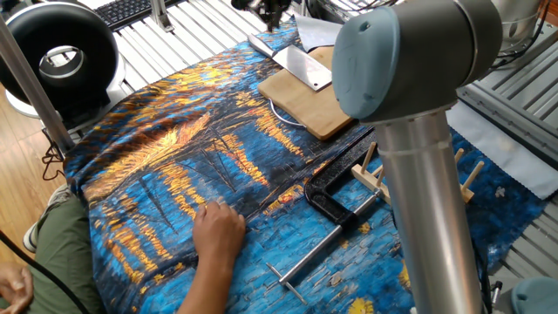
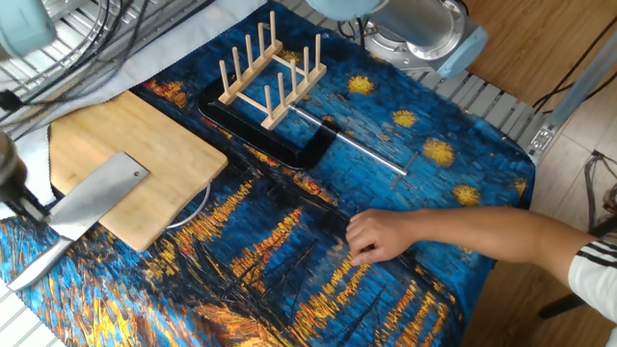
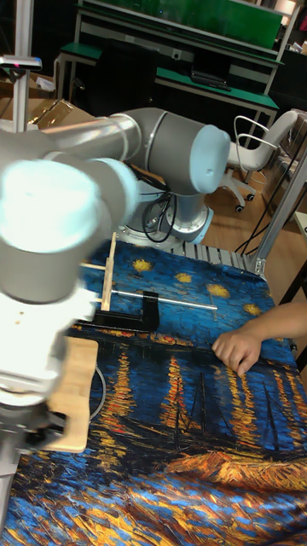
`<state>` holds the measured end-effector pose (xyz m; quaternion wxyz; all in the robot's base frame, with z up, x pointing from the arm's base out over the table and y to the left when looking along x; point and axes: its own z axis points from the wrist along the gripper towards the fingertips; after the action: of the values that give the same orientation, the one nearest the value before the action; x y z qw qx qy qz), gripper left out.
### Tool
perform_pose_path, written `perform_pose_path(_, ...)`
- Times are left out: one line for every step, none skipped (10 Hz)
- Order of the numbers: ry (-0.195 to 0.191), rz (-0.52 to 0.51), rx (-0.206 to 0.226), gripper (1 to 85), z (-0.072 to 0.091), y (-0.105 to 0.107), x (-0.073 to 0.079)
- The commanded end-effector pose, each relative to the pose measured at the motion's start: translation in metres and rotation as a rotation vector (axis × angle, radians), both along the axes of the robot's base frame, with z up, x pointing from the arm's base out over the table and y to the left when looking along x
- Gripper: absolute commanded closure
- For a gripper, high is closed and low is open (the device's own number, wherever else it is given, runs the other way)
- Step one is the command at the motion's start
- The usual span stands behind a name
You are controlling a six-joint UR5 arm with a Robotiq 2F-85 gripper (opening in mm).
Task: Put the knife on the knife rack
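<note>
The knife (image 2: pixel 96 199) lies flat, its broad silver blade on the corner of the wooden cutting board (image 2: pixel 145 154) and its steel handle (image 2: pixel 37 262) on the cloth. In one fixed view the knife (image 1: pixel 306 68) sits at the back. My gripper (image 2: pixel 27 204) hangs at the left edge, just above the spot where blade meets handle, and is only partly in frame. It shows as a dark blur (image 1: pixel 272 10) there. How its jaws stand does not show. The knife rack (image 2: pixel 270 67) stands bare at the far end.
A black clamp (image 2: pixel 280 145) with a thin steel rod (image 2: pixel 349 141) lies against the rack. A person's hand (image 2: pixel 381 236) presses on the blue and orange cloth near the front. The arm's big grey joint (image 1: pixel 410 52) hides most of the rack in one fixed view.
</note>
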<state>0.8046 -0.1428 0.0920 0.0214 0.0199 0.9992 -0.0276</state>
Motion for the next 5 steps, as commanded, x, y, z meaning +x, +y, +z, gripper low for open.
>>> perform_pose_path(-0.007, -0.077, 0.013, 60.3, 0.006, 0.062, 0.009)
perform_pose_path(-0.014, -0.086, -0.011, 60.7, 0.004, 0.07, 0.012)
perform_pose_path(-0.014, -0.083, -0.036, 62.0, 0.0, 0.07, 0.015)
perform_pose_path(-0.014, -0.059, -0.087, 62.0, -0.001, 0.057, 0.017)
perform_pose_path(-0.005, -0.053, -0.12, 62.0, 0.001, 0.049, 0.014)
